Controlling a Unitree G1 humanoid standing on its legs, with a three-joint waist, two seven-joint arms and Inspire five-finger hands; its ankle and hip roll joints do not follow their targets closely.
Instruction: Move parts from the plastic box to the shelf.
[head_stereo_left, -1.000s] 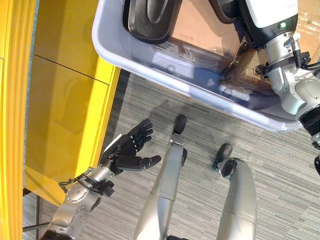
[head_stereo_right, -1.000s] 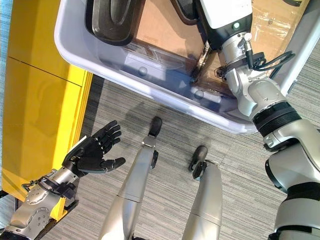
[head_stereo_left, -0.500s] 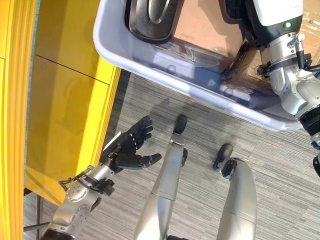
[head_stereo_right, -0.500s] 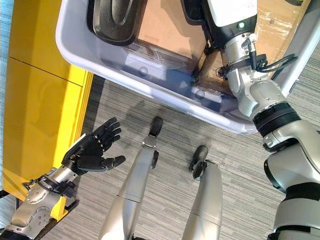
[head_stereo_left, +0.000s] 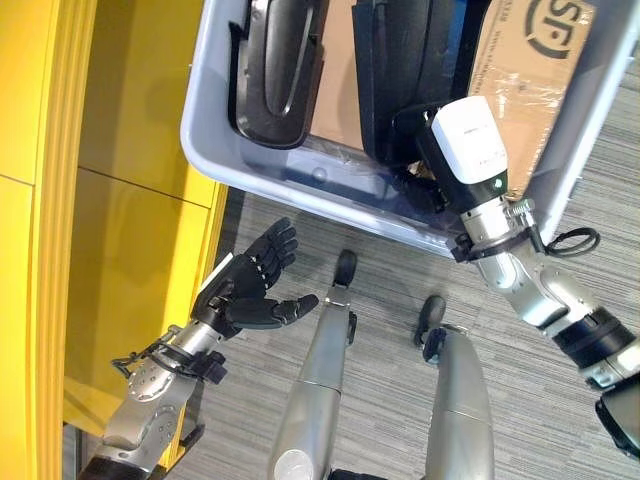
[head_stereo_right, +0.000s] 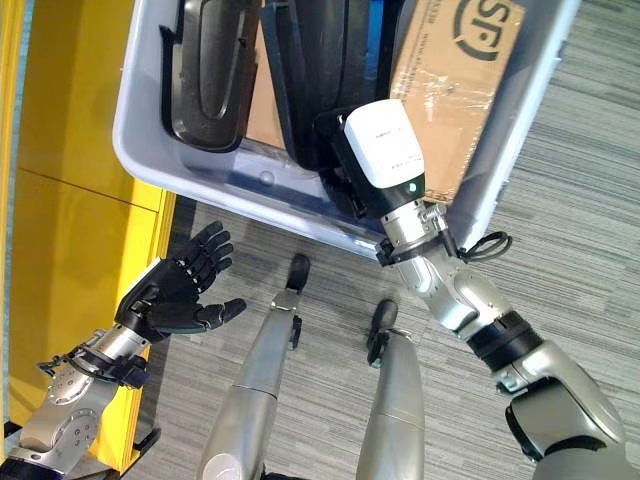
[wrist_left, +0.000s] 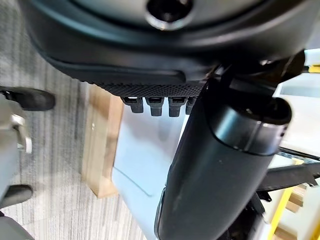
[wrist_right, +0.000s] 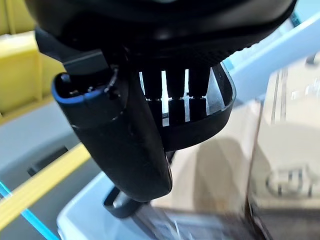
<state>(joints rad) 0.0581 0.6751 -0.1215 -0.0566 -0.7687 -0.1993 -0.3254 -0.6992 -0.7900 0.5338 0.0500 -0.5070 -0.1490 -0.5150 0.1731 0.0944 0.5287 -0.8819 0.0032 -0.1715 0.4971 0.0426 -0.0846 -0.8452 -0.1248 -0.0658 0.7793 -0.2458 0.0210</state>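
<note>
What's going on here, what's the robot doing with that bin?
The robot is standing over a grey plastic box that holds black plastic parts and cardboard. Its right robot hand is above the box, lifting one black part with its fingers curled round the edge; another black part lies beside it, untouched. The left robot hand is open, palm facing inward, over the carpet next to the yellow shelf, holding nothing. The lifted part is still over the box.

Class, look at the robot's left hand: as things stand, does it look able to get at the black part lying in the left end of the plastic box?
Probably not yet. The left hand hangs open over the carpet, below the plastic box, whose wall stands between it and the black part. It would have to rise over the rim; nothing else blocks it.
</note>
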